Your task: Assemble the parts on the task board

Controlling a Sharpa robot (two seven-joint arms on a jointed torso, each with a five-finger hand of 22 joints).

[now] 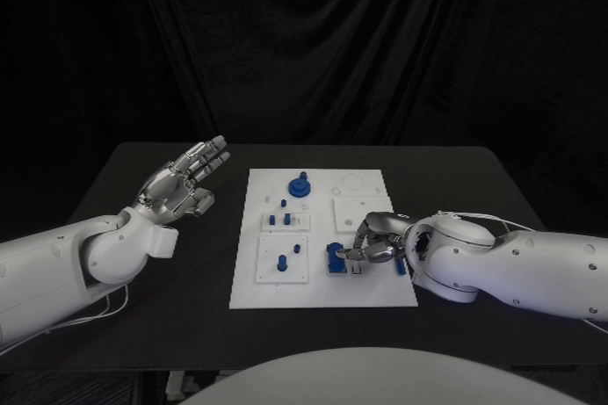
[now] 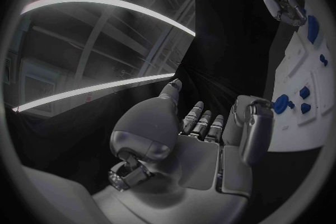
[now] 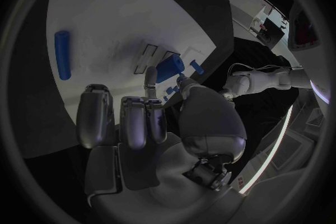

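White task board (image 1: 367, 295) lies mid-table with one blue knob (image 1: 299, 185) near its far edge. The right hand (image 1: 375, 241) pinches a blue block (image 1: 336, 258) just right of the board's middle; one blue cylinder (image 3: 63, 54) lies apart. The left hand (image 1: 181, 185) hovers off the board's left edge, fingers apart, holding nothing.

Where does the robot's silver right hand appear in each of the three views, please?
Head view: the silver right hand is over the near right part of the white task board, pinching a blue block.
Left wrist view: it shows small, over the board.
Right wrist view: it takes up the middle, fingertips at the block.
Shared landmark: the board.
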